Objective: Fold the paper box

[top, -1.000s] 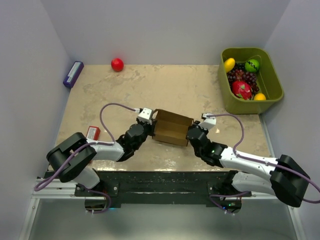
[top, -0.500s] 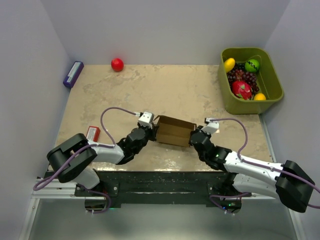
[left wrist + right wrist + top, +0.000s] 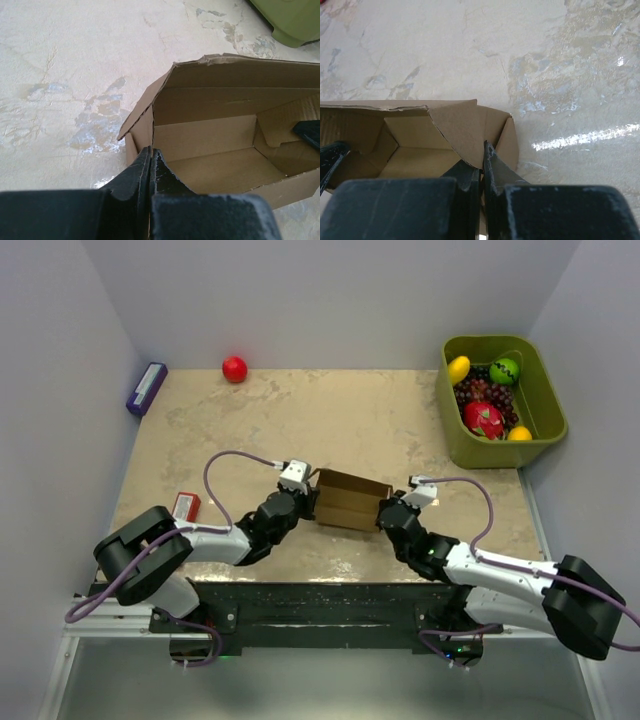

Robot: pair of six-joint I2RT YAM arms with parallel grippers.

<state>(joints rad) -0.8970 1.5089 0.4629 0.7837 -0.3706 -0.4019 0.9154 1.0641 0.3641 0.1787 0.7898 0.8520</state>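
Observation:
The paper box [image 3: 349, 502] is a small brown cardboard box, open, lying between the two arms near the table's front. My left gripper [image 3: 311, 502] is shut on its left end wall [image 3: 145, 132], one finger inside and one outside. My right gripper [image 3: 384, 512] is shut on the right end wall [image 3: 495, 132], and a curved flap [image 3: 457, 127] hangs over its inner finger. In the left wrist view the box [image 3: 220, 145] shows its bare inside, with the lid flap [image 3: 240, 72] standing up behind and a tip of the right fingers [image 3: 307, 132] at the far end.
A green bin [image 3: 500, 400] of fruit stands at the back right. A red ball [image 3: 234, 368] and a purple box [image 3: 146, 388] lie at the back left. A flat red box [image 3: 186, 505] lies by the left arm.
The right gripper has closed fully on the box's right wall. The box has shifted slightly right and toward the front, now held between both grippers.

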